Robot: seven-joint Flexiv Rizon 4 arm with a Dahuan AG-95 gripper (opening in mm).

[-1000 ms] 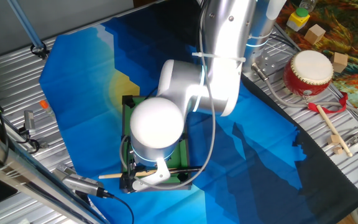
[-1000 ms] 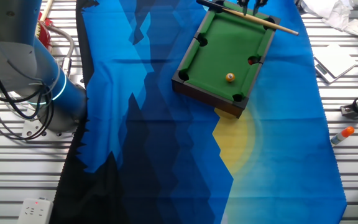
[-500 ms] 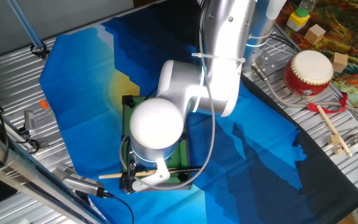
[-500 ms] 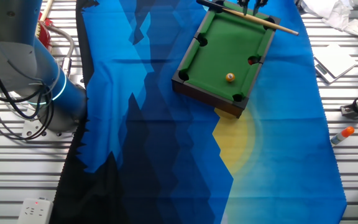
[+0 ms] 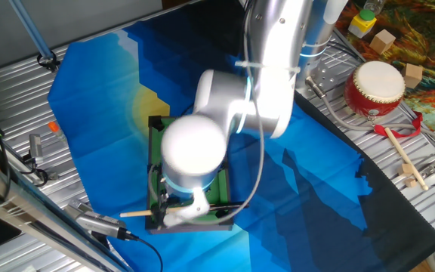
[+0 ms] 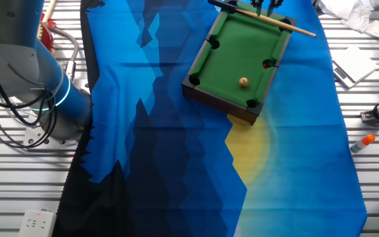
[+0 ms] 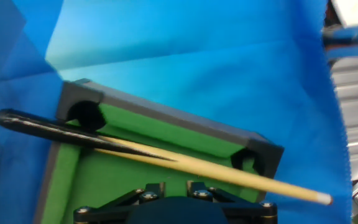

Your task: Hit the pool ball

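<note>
Small glossy orange pool ball (image 6: 243,81) with a pale spot rests on the green felt of the dark-framed toy pool table (image 6: 202,88), toward the end nearest the yellow patch of the blue cloth (image 6: 163,131). Two-finger gripper (image 6: 263,8) sits at the table's far end, well apart from the ball. Thin wooden cue stick (image 7: 185,163) with dark butt lies slantwise across that end, passing directly under the fingers; jaws hover above it, not holding it. White robot arm (image 5: 236,106) covers most of the table in one fixed view.
</note>
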